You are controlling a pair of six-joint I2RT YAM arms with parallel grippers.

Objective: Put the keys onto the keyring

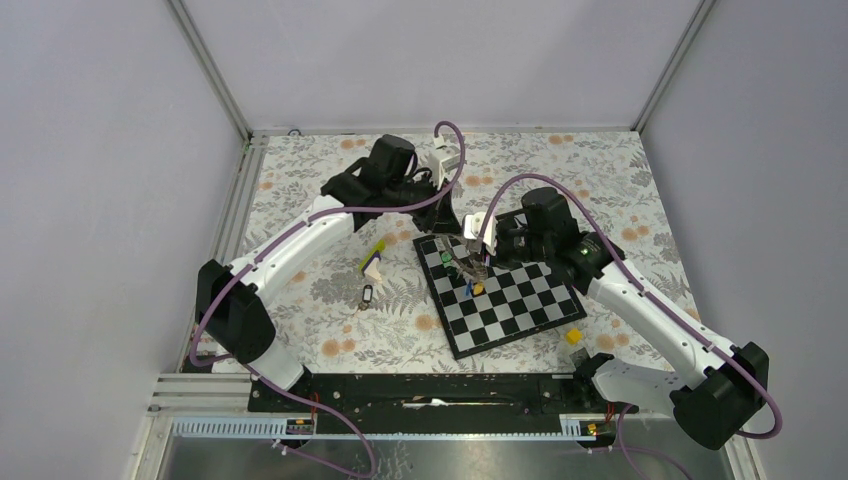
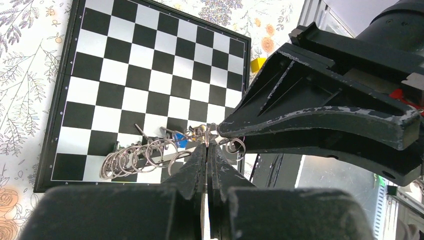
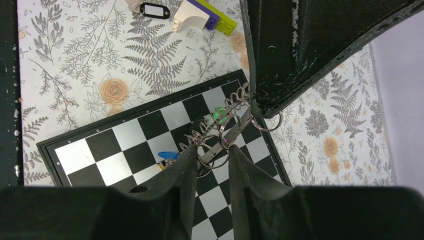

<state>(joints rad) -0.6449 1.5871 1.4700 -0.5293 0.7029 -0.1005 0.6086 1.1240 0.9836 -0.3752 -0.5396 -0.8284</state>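
The keyring (image 2: 140, 156) is stretching over the chessboard (image 2: 150, 60) as a springy coil of thin wire loops. It looks light and slippery and is likely to flex, so an end loop is the best hold. The left gripper (image 2: 206, 145) is pinching one end with its fingers together on the wire, the right gripper (image 3: 210, 156) is straddling the coil with jaws slightly apart, and the blue key (image 3: 167, 155) is hanging from the keyring above the board.

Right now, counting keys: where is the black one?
In the top view the black key lies on the table, left of the chessboard, just below the lime-and-white wedge.
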